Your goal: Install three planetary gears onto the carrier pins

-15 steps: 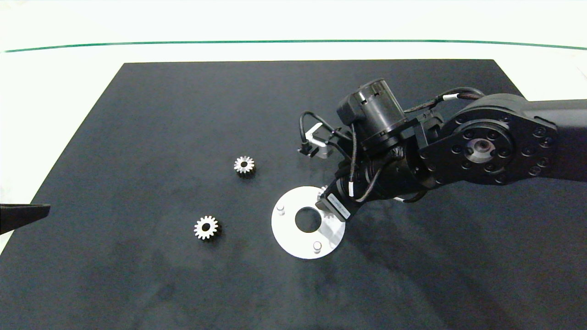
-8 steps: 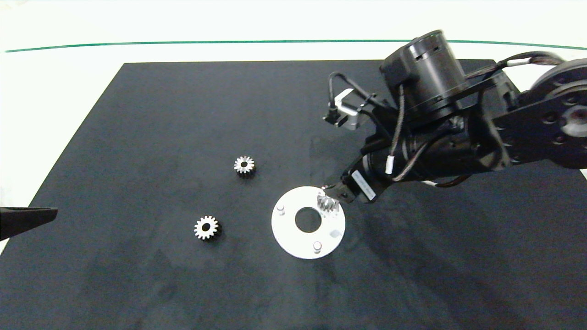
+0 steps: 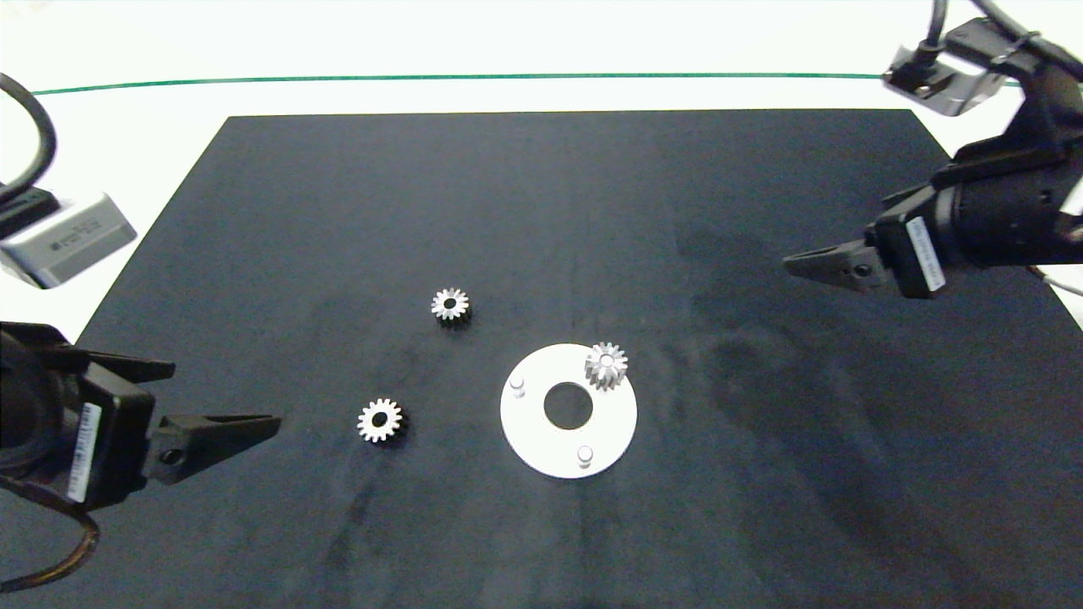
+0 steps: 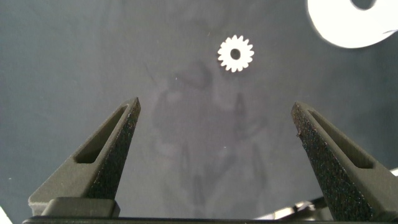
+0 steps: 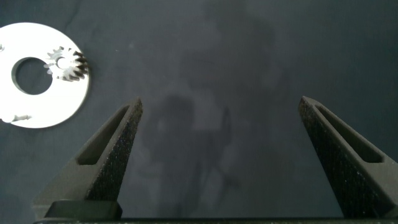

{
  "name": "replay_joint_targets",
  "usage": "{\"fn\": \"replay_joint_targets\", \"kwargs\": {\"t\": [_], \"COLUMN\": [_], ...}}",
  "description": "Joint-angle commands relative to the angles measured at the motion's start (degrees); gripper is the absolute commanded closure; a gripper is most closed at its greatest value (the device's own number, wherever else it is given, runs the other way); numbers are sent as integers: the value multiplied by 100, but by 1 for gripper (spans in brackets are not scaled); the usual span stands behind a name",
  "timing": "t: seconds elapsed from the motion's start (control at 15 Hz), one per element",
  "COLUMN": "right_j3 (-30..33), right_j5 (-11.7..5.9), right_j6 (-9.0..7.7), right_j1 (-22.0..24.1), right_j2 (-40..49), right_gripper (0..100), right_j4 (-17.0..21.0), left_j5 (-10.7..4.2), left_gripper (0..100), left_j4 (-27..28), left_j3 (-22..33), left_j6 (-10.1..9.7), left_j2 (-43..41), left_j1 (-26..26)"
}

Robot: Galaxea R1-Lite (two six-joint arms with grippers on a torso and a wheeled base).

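One planetary gear (image 3: 606,365) seated on pin at 1 o'clock of white disc (image 3: 529,431); two gears loose. Left end effector (image 4: 214,134) and right end effector (image 5: 221,134) open, empty. Disc cut off in left wrist view.

Open mat (image 3: 541,194) lay around both loose gears (image 3: 450,304) (image 3: 381,419), well apart from each other and from the white disc (image 3: 541,440). Toward the mat's left edge, the left gripper (image 3: 220,427), jaws spread, faced the nearer gear unobstructed. Two bare pins (image 3: 518,386) (image 3: 584,455) stood uncovered; the right gripper (image 3: 825,262) hung clear near the right edge.
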State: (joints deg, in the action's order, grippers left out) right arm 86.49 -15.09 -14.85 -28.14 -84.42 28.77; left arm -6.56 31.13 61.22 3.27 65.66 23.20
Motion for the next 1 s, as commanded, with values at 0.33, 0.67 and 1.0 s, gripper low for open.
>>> {"fn": "replay_joint_targets", "kwargs": {"t": [0.33, 0.67, 1.0], "right_j3": [-634, -1091, -1460], "right_j5": [-3, 59, 50], "right_j6": [8, 149, 219], "right_j1": [98, 177, 186], "right_j2": [927, 1033, 1121], "right_gripper": [0, 0, 0], "right_j4": [-3, -56, -249], "left_j5": [-91, -135, -434], "left_gripper": [0, 0, 0], "left_j4": [-20, -29, -239], "left_j3": [-181, -93, -49], "left_j6": [-10, -212, -283], "left_j2": [536, 905, 1274], "left_j1": [326, 484, 791]}}
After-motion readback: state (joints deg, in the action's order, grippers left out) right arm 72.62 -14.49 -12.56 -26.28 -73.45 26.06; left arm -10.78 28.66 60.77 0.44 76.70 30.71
